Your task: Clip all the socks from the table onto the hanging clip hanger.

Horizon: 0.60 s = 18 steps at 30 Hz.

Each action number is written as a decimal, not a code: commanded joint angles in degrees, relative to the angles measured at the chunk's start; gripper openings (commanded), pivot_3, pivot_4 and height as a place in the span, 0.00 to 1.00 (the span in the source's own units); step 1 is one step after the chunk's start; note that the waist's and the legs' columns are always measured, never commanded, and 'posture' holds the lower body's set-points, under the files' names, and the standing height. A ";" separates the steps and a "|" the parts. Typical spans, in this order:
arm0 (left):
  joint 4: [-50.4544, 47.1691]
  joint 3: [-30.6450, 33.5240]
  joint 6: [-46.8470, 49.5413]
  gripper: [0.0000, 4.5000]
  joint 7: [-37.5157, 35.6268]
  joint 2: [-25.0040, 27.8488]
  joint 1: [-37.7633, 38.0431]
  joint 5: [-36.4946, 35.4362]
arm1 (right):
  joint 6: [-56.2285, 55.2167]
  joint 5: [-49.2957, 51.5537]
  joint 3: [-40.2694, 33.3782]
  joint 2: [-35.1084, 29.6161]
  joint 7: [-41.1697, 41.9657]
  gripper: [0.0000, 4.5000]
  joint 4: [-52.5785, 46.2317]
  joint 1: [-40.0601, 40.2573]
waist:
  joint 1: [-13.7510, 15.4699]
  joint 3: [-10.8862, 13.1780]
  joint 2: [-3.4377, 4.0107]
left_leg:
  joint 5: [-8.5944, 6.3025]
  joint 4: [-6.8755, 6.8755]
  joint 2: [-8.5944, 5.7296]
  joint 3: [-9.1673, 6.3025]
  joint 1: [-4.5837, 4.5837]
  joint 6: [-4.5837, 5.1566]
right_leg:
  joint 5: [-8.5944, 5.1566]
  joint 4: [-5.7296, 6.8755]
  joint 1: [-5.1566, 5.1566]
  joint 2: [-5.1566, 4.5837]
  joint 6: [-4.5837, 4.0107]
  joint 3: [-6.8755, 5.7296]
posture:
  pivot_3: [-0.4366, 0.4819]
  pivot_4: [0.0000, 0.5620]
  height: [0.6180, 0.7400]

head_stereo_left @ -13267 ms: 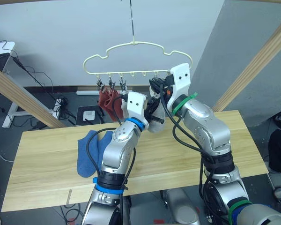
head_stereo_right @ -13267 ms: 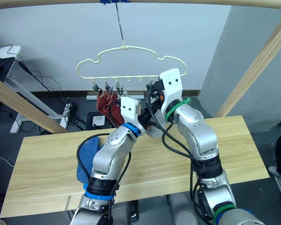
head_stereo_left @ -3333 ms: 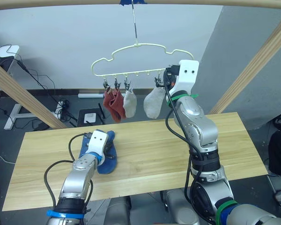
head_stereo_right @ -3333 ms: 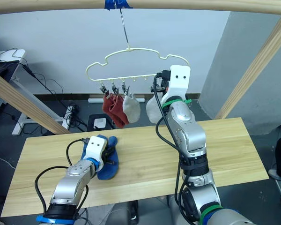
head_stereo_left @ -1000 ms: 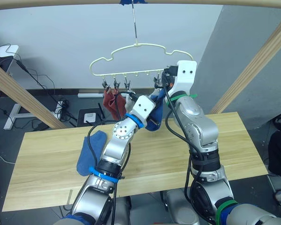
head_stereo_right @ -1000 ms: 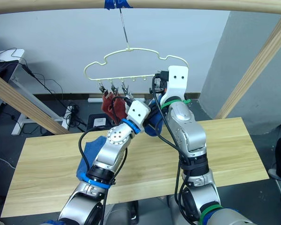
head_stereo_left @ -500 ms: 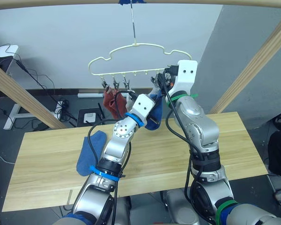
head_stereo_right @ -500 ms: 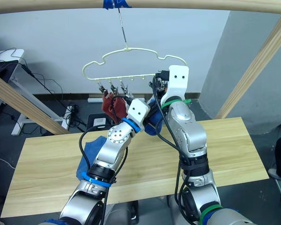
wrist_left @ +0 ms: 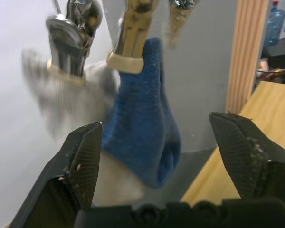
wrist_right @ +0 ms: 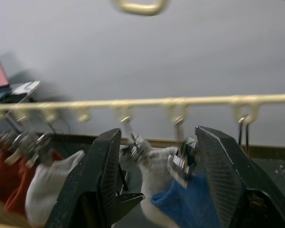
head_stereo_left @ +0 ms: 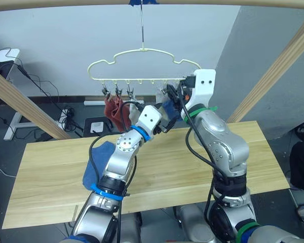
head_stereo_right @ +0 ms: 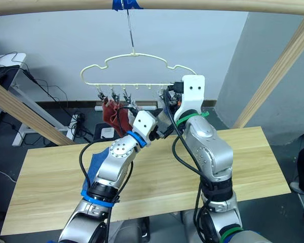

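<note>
A blue sock (wrist_left: pixel 142 118) hangs from a clip (wrist_left: pixel 130 35) of the clip hanger (head_stereo_left: pixel 142 52), with a light grey sock (wrist_left: pixel 66 102) pinned just beside it and two rust red socks (head_stereo_left: pixel 114 110) at the hanger's left end. The other blue sock (head_stereo_left: pixel 98 163) lies on the table (head_stereo_left: pixel 50 177), near its left edge.

The left gripper (wrist_left: pixel 164 152) sits just below the hung blue sock with its fingers spread wide and nothing between them. The right gripper (wrist_right: pixel 156 185) is up at the clip row, its fingers also apart and empty, the clips beyond them rather than pinched.

The step in hand seems to be checking the clip's bite and letting go. To do it well, both arms should draw back straight and slowly, away from the hanger's bar, so that no finger catches the fabric or sets the hanger swinging. The sock's cuff looks held by only a narrow edge, so a snag could pull it free. Then the left arm can go down for the sock on the table, taking it near the cuff so the edge is ready for a free clip.
</note>
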 commanded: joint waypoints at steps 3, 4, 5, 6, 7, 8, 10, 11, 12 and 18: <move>-6.26 0.88 3.88 0.85 -4.69 2.53 0.40 -4.29 | 5.08 3.35 -0.06 -3.77 3.75 0.57 -9.13 2.29 | 0.04 0.00 0.00 | 0.00 0.00 0.00 -0.02 0.00 0.00 | 0.00 0.00 0.01 0.00 0.00 -0.01 | 0.22 0.43 1.00; -6.98 1.04 4.66 0.85 -5.49 3.07 0.43 -4.91 | 5.79 3.79 -0.16 -4.64 4.46 0.57 -10.16 2.78 | 0.04 0.00 0.00 | 0.00 0.00 0.00 -0.02 0.00 0.00 | 0.00 0.00 0.01 0.00 0.00 -0.02 | 0.22 0.43 1.00; -7.48 1.11 5.22 0.85 -5.97 3.42 0.46 -5.37 | 6.24 4.06 -0.24 -5.13 4.90 0.57 -10.76 3.03 | 0.03 0.00 0.00 | 0.00 0.01 0.00 -0.01 0.00 0.00 | 0.00 0.00 0.01 0.00 0.00 0.00 | 0.22 0.43 1.00; -8.66 1.20 6.13 0.85 -7.06 4.13 0.82 -6.36 | 6.26 4.10 -0.29 -6.12 5.48 0.57 -11.65 3.34 | 0.03 0.00 0.00 | 0.00 0.01 0.00 0.00 0.00 0.00 | 0.00 0.00 0.01 0.00 0.01 0.01 | 0.22 0.43 1.00; -9.99 1.33 7.07 0.85 -8.33 4.99 1.27 -7.48 | 6.06 3.88 -0.29 -7.09 5.83 0.57 -12.40 3.56 | 0.03 0.00 0.00 | 0.00 0.01 -0.01 0.00 0.00 0.00 | 0.00 0.00 0.01 0.00 0.01 0.01 | 0.22 0.43 1.00; -11.56 1.61 8.07 0.85 -9.79 6.13 1.81 -8.71 | 5.62 3.67 -0.49 -8.01 6.01 0.57 -13.20 3.84 | -0.03 0.00 0.00 | 0.00 0.01 0.00 0.00 0.00 0.00 | -0.01 -0.01 0.01 0.00 0.01 0.01 | 0.22 0.43 1.00; -14.28 2.27 10.09 0.85 -12.56 8.41 2.62 -11.23 | 4.77 3.05 -0.80 -9.18 5.85 0.57 -14.21 4.30 | -0.08 0.00 0.00 | 0.00 -0.01 0.01 0.01 0.01 0.00 | -0.01 -0.02 0.00 0.01 0.01 0.01 | 0.22 0.43 1.00; -15.86 2.98 11.73 0.85 -14.26 10.06 2.95 -13.00 | 4.17 2.56 -1.08 -9.47 5.35 0.57 -14.60 4.62 | -0.11 0.00 0.00 | 0.00 -0.02 0.01 0.00 0.01 0.00 | -0.01 -0.02 0.00 0.02 0.01 0.00 | 0.22 0.43 1.00; -17.29 3.62 13.59 0.85 -16.10 11.82 3.09 -14.89 | 3.65 1.96 -1.26 -9.67 4.73 0.57 -14.78 4.88 | -0.13 0.00 0.00 | 0.00 -0.02 0.05 -0.01 0.01 0.00 | -0.01 -0.02 0.00 0.05 0.01 0.00 | 0.22 0.43 1.00; -21.35 7.46 22.96 0.85 -21.13 19.83 0.83 -22.77 | 1.29 -1.34 -1.27 -9.82 2.57 0.45 -12.43 5.64 | 0.01 0.00 0.00 | 0.00 0.02 0.03 0.01 0.01 0.00 | -0.02 -0.02 0.00 0.04 0.02 0.03 | 0.24 0.43 1.00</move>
